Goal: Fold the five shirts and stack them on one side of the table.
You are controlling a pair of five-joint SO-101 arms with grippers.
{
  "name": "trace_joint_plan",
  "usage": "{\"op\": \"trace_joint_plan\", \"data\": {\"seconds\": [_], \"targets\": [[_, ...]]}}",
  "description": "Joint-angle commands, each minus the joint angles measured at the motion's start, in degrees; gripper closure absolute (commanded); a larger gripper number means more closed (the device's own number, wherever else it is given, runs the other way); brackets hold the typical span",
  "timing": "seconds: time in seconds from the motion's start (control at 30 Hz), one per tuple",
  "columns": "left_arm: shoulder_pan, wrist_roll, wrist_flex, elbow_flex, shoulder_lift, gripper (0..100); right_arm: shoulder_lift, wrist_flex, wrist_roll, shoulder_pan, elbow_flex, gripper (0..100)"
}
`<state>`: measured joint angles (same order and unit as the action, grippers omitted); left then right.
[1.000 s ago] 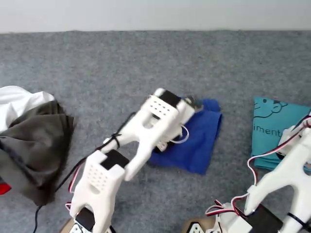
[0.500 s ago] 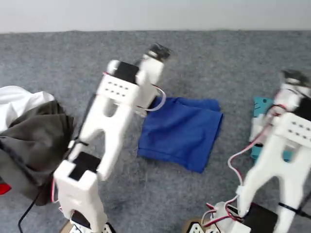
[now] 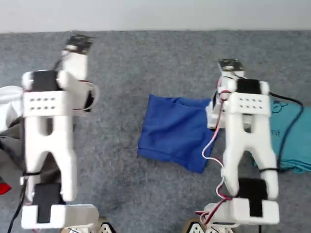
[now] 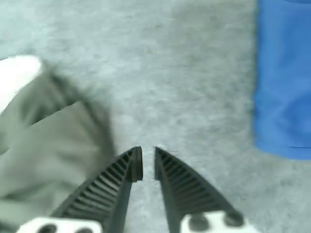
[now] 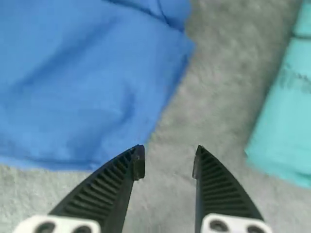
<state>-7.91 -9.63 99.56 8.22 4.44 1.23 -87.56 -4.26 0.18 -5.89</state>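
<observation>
Both arms repositioned; folded shirt uncovered.
The left gripper (image 3: 77, 42), which a second ago lay low over the folded blue cloth shirt (image 3: 175, 131), has lifted off it and swung away to the side, now standing beside the crumpled dark grey and white shirt pile (image 3: 10, 141). The right gripper (image 3: 228, 65) has come in from the right to the gap between the blue shirt and the folded teal printed shirt (image 3: 291, 141).

The right pincer (image 5: 167, 162) hangs parted between blue shirt (image 5: 82, 77) and teal shirt (image 5: 286, 116).
</observation>
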Motion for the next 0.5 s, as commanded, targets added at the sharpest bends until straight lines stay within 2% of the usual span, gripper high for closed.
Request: {"op": "trace_joint_plan", "data": {"seconds": [0.0, 0.17, 0.47], "targets": [[-5.27, -0.62, 0.88, 0.04, 2.99, 91, -1.8, 4.88, 2.55, -2.15, 0.7, 81.9], [-10.64, -0.62, 0.79, -0.22, 2.99, 91, -5.14, 8.57, 2.9, -3.03, 3.78, 81.9], [-12.48, -0.62, 0.88, -0.31, 2.99, 91, -13.85, 5.05, 2.73, -2.77, 13.01, 81.9]]}}
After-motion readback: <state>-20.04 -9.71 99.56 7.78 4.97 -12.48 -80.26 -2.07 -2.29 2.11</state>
